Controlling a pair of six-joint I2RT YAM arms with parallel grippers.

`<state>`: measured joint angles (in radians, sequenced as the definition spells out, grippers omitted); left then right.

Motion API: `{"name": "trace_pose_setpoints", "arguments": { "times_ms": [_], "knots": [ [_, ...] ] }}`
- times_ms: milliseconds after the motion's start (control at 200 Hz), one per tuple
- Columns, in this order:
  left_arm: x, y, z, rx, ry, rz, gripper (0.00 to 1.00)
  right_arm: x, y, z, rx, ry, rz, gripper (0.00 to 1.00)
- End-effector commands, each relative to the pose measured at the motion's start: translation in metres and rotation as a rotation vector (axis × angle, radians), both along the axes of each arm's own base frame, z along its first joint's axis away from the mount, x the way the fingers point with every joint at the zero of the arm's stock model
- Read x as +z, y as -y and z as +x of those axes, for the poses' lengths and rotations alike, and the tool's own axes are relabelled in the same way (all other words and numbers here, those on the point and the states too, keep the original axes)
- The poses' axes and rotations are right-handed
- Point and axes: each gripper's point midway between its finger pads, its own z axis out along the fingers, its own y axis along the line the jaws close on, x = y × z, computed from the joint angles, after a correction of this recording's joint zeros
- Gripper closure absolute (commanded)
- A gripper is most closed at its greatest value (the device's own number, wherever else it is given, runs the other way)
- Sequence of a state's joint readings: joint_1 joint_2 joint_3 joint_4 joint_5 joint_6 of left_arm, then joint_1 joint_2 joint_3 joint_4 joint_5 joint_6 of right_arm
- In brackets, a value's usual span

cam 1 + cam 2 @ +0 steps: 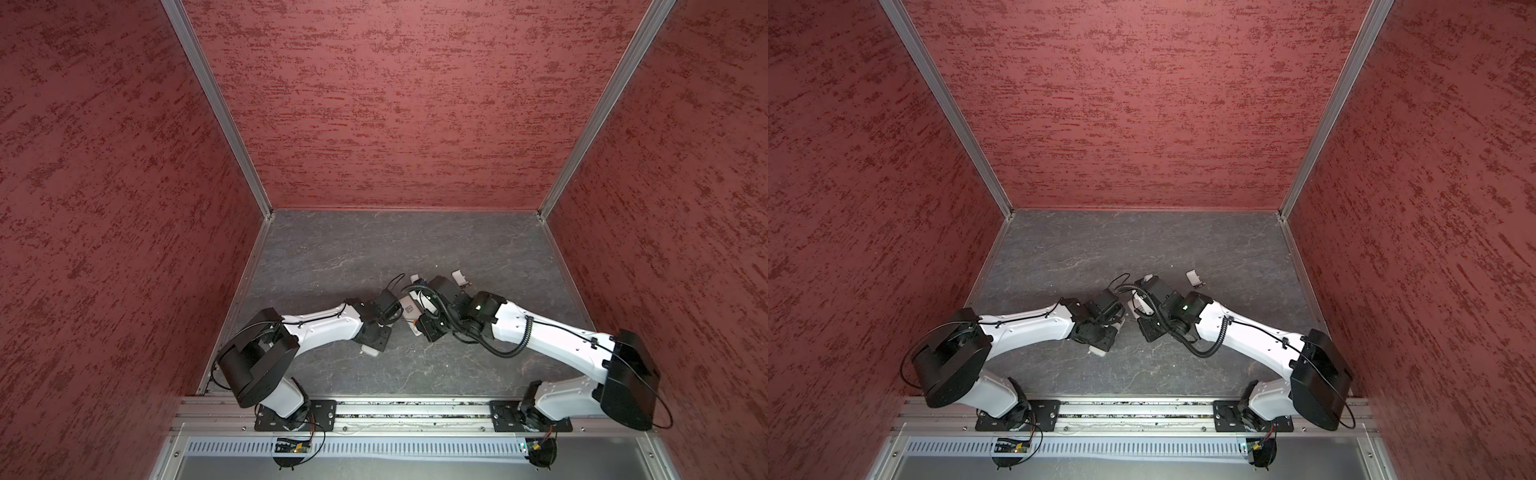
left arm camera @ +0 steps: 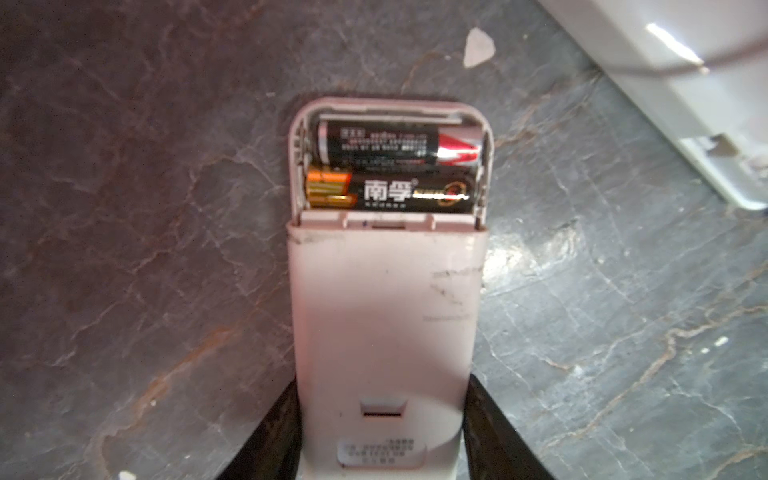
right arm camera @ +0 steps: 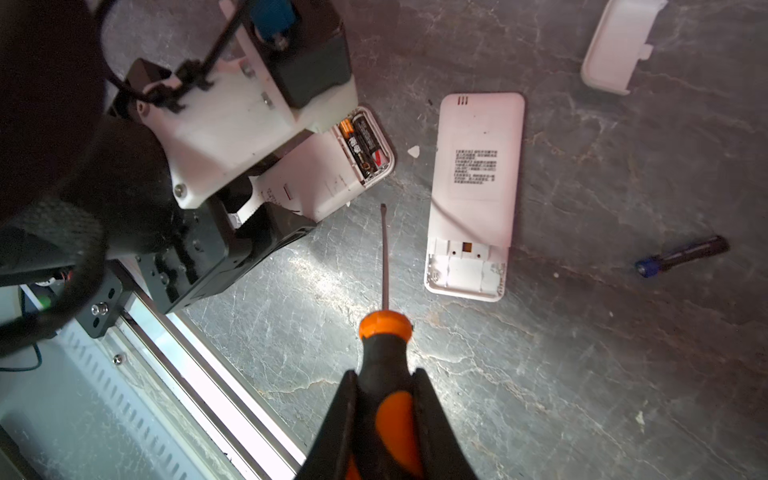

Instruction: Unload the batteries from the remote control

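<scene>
Batteries [image 2: 395, 166] side by side in the uncovered bay of the remote [image 2: 382, 311], facing up for access. Remote pinched at its sides by the left gripper [image 2: 382, 424], likely to steady it. Right gripper [image 3: 384, 374] clamped on a screwdriver [image 3: 385, 328], tip near the bay, probably for prying. On the dark veined table [image 3: 582, 353] nearby: second remote [image 3: 473, 195], bay empty; cover [image 3: 615, 45]; loose battery [image 3: 681, 255]. Red textured walls [image 1: 395, 104] around.

White arms [image 1: 324, 328] (black joints [image 1: 257, 361], cables [image 1: 528, 332])
</scene>
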<state>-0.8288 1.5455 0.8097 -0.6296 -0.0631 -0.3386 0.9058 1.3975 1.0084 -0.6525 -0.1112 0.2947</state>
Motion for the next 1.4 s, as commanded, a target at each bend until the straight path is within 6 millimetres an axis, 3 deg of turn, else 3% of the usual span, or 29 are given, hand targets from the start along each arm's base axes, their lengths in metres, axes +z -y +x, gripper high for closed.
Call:
{"name": "trace_pose_setpoints", "arguments": {
  "times_ms": [0,281,301,371,1393],
  "knots": [
    [-0.014,0.025,-0.009,-0.07,-0.049,-0.101,0.51,-0.001,-0.006,0.003,0.051,0.017,0.007,1.0],
    [-0.014,0.026,-0.011,-0.073,-0.055,-0.104,0.52,-0.001,-0.017,0.015,0.069,0.058,0.037,1.0],
    [-0.014,0.026,-0.011,-0.072,-0.056,-0.104,0.51,-0.009,-0.018,0.016,0.071,0.046,0.021,1.0],
    [-0.014,0.026,-0.011,-0.072,-0.057,-0.104,0.51,-0.011,-0.021,0.017,0.085,0.051,0.018,1.0],
    [-0.014,0.026,-0.013,-0.066,-0.082,-0.128,0.49,-0.021,-0.028,0.038,0.078,0.122,0.011,1.0]
  ]
}}
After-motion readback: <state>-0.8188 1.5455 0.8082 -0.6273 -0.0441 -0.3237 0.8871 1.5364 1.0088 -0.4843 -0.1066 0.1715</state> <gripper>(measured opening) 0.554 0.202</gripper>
